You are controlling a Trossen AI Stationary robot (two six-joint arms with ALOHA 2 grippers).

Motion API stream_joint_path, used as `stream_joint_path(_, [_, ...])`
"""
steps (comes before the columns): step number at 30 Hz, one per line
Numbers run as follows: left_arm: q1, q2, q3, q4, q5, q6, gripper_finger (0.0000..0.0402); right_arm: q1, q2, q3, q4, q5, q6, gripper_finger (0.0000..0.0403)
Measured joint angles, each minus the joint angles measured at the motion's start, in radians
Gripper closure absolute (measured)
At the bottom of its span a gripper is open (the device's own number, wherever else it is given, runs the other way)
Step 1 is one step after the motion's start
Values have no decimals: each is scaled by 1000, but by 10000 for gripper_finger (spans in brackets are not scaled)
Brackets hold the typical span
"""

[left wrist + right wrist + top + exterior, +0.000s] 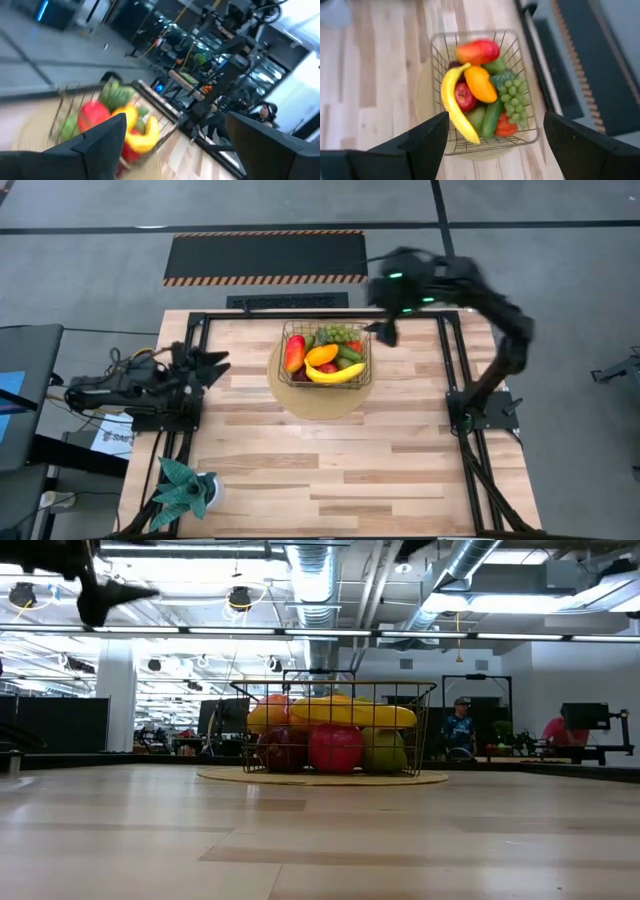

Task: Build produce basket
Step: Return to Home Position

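The dark wire basket (368, 370) (470, 34) (425, 690) stands on a round tan mat in the far middle of the table. It holds the produce: a yellow banana (451, 105) (335, 374), a red-orange mango (477, 51), green grapes (512, 97), a red apple (465, 96), a cucumber (492, 117) and an orange fruit (480, 84). My right gripper (385, 332) (496, 117) hovers open above the basket's far right corner, pointing down. My left gripper (222, 363) (175, 120) is open at the table's left side, pointing toward the basket (62, 100) and well short of it.
The tan mat (300, 402) shows around the basket's base. A teal spiky potted plant (182, 488) sits at the near left corner. Black frame rails (445, 350) run along the left, right and far sides. Bare wood fills the near half. People (460, 725) stand far behind the table.
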Motion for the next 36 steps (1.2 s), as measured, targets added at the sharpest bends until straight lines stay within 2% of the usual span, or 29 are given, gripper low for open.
stream_joint_path(3, [0,0,66,-34,-1,100,74,-1,-115,-7,3,0,18,59])
stream_joint_path(5, [0,0,106,-56,-52,123,74,-1,-203,-40,17,1,50,58])
stream_joint_path(8, [0,0,144,-115,-138,138,74,4,-365,-180,93,25,112,57])
stream_joint_path(12, [0,0,160,-192,-170,124,74,37,-631,-506,274,88,187,60])
stream_joint_path(18, [0,0,153,-247,-89,104,74,100,-1009,-1066,682,90,318,61])
stream_joint_path(22, [0,0,152,-254,-80,110,74,144,-1201,-1376,875,91,453,57])
stream_joint_path(26, [0,0,152,-267,-20,142,74,196,-1317,-1644,1090,147,554,57])
stream_joint_path(29, [0,0,152,-298,24,157,74,240,-1360,-1797,1260,190,581,59])
stream_joint_path(36, [0,-7,152,-396,8,152,74,306,-1378,-1999,1442,298,629,61])
